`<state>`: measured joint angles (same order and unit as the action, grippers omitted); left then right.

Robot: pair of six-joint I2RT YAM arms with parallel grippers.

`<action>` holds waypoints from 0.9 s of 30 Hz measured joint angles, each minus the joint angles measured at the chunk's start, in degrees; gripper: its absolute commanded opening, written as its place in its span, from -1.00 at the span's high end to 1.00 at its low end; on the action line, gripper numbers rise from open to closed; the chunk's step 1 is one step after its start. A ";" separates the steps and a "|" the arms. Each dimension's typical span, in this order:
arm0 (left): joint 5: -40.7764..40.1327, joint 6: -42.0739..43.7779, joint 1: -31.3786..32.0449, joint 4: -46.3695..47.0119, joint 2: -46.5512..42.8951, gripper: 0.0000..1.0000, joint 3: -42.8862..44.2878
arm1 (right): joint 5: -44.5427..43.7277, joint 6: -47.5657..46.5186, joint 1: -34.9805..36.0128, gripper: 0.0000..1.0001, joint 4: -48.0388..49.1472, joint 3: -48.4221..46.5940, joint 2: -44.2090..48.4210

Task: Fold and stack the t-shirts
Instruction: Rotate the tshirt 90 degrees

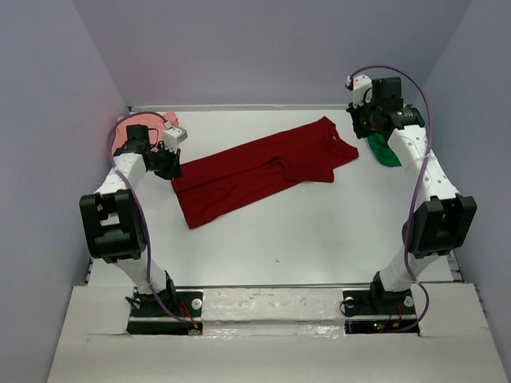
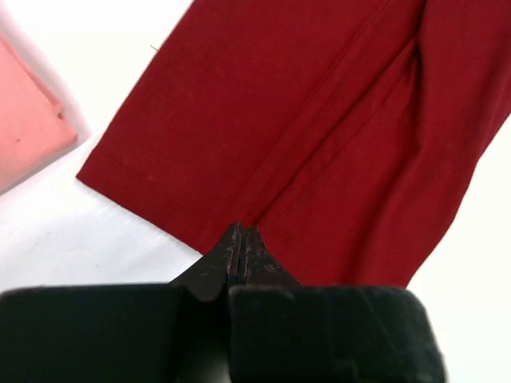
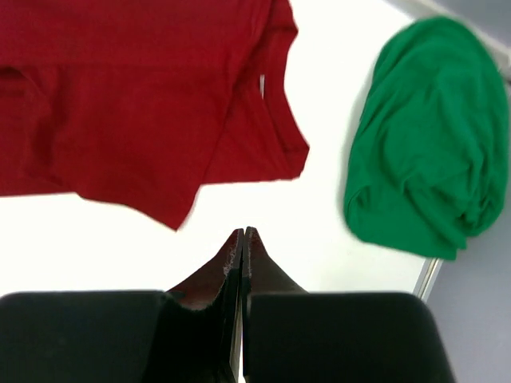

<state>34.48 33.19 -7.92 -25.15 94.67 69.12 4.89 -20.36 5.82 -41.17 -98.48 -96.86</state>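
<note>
The dark red t-shirt (image 1: 255,171) lies spread slantwise across the middle of the table, partly folded lengthwise, collar end toward the back right. My left gripper (image 1: 170,166) hovers at its left hem, shut. In the left wrist view its tips (image 2: 240,231) meet over the edge of the red cloth (image 2: 319,120), and no cloth shows between them. A salmon-pink t-shirt (image 1: 121,136) sits folded at the back left corner (image 2: 24,120). My right gripper (image 3: 243,233) is shut and empty over bare table, between the red sleeve (image 3: 120,96) and the bunched green t-shirt (image 3: 423,144).
Grey walls close in the white table (image 1: 303,231) on the left, back and right. The green t-shirt (image 1: 386,152) lies against the table's right edge (image 3: 427,275), partly hidden under my right arm. Both arm bases stand at the near edge.
</note>
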 measured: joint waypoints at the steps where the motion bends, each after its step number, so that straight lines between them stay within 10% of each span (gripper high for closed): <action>1: 0.02 0.50 0.11 0.00 1.29 1.00 0.42 | -0.11 0.00 -0.04 1.00 -0.24 0.39 0.13; 27: -12.94 4.87 5.27 -1.01 15.69 1.00 5.29 | -2.10 0.20 -0.24 1.00 -3.37 10.38 6.60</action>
<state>21.54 38.06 -2.66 -26.15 110.37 74.41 2.79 -20.16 5.58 -44.53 -88.09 -90.26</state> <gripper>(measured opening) 0.011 0.009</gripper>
